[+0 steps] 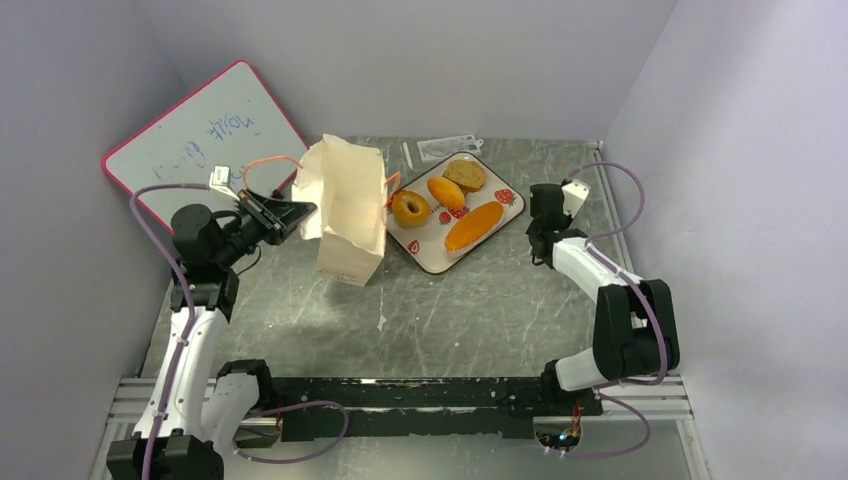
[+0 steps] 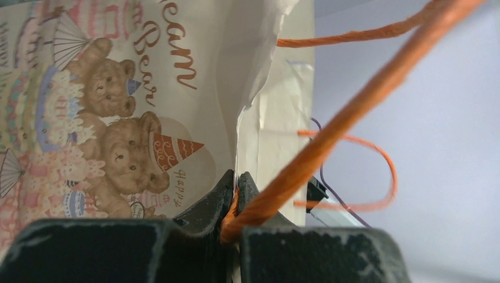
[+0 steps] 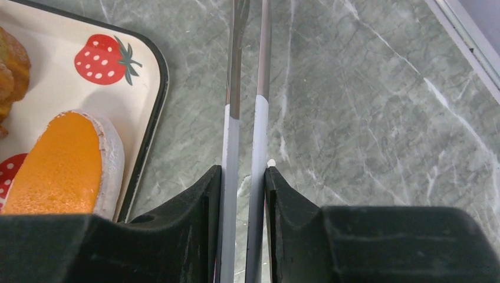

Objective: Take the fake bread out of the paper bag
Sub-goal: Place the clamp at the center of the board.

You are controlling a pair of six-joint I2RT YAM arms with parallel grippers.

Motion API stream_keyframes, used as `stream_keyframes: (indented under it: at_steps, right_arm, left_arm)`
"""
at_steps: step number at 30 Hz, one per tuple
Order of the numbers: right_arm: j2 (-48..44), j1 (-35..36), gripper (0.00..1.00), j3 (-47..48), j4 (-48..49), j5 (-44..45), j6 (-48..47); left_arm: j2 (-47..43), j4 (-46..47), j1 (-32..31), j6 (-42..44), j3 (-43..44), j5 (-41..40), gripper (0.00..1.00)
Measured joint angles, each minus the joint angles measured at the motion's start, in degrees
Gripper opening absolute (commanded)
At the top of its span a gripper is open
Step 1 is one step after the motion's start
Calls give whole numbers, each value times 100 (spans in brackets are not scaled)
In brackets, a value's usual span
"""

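Grey marbled surface [image 1: 480, 300]: the left end effector [image 2: 236, 183] is clamped on the paper bag [image 1: 350, 215] rim and its cord, directly ahead. The right end effector [image 3: 243, 171] pinches metal tongs [image 3: 231, 135]. The fake bread [image 1: 474, 225] lies on a tray [image 1: 438, 260] to its left.

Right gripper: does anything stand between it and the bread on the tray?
Nothing visible does. The right gripper, holding tongs, sits just right of the tray; only table and the tray's rim separate it from the long loaf.
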Motion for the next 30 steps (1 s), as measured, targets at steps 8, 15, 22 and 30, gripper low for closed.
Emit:
stream_keyframes:
  at_steps: [8, 15, 22, 30]
  right_arm:
    - [358, -61, 34, -9, 271, -74, -15]
    - [638, -118, 34, -9, 310, -90, -13]
    - [977, -140, 37, -9, 295, -111, 59]
    - [1405, -146, 49, 179, 57, -125, 258]
  left_arm:
    - [-219, 1023, 20, -437, -841, 63, 7]
    - [-501, 1344, 133, -575, -1121, 61, 7]
    - [-809, 1213, 282, -562, -1196, 31, 7]
    - [-1180, 1106, 382, -570, -1440, -57, 7]
